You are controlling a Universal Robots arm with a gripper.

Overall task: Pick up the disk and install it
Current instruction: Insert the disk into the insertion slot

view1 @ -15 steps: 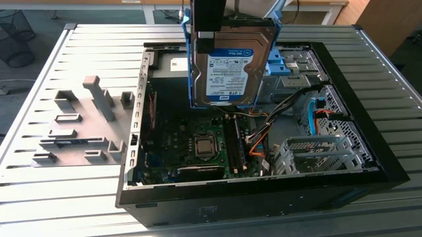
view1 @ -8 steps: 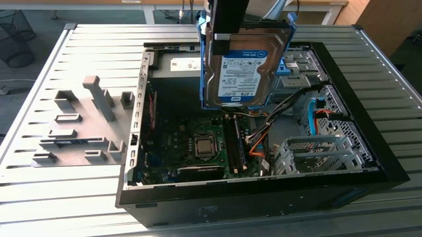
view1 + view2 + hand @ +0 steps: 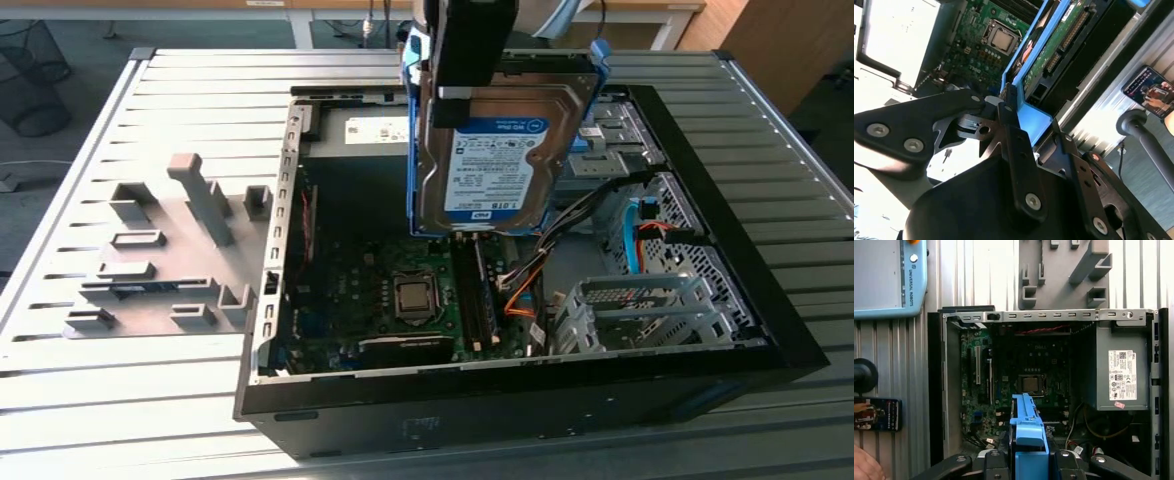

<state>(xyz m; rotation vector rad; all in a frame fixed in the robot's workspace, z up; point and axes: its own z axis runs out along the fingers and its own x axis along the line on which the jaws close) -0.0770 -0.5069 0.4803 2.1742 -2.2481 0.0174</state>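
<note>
The disk (image 3: pixel 497 165), silver with a blue-and-white label and a blue frame, hangs upright over the middle of the open computer case (image 3: pixel 534 400). My gripper (image 3: pixel 461 90) is shut on its upper edge. In the second wrist view the fingers (image 3: pixel 1009 107) clamp the blue frame (image 3: pixel 1031 112), and the disk's green circuit side (image 3: pixel 1054 45) faces sideways. In the first wrist view the frame's edge (image 3: pixel 1026 425) sticks out from the gripper (image 3: pixel 1026 460) above the case floor.
A grey metal drive cage (image 3: pixel 641 310) and blue clip (image 3: pixel 634 225) sit at the case's right side in the exterior view. The power supply (image 3: pixel 1121 370) fills one corner. A grey fixture plate (image 3: pixel 160 260) lies beside the case. A teach pendant (image 3: pixel 889 277), phone (image 3: pixel 876 414) and hand (image 3: pixel 864 465) are nearby.
</note>
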